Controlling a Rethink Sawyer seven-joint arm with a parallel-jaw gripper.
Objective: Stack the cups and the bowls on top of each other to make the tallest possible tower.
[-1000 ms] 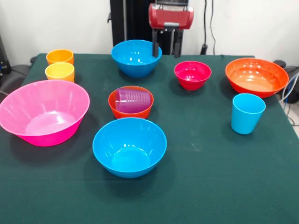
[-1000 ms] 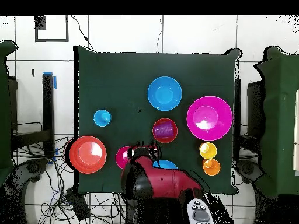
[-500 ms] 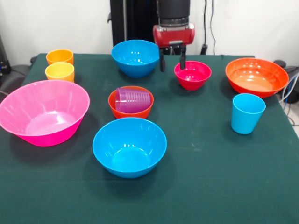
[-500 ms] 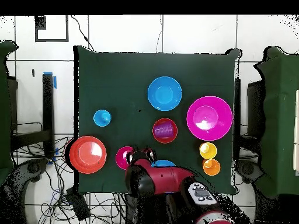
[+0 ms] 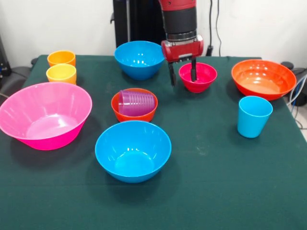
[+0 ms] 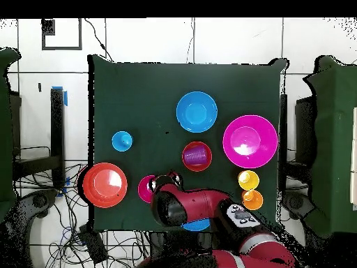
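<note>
Gripper [image 5: 183,75] spread wide (holding nothing), its fingers straddling the magenta-red bowl's [image 5: 201,78] rim.

Nothing readable anywhere in these two views, honestly: no labels, brand marks, numbers or signs on the bowls, the cups, the green table cover or the red arm, and the wall and floor behind show no lettering either

The red and black arm [image 5: 179,21] reaches straight down from above; its gripper [image 5: 183,73] points downward, its two dark fingers [image 5: 171,75] spread apart, holding nothing.
</note>
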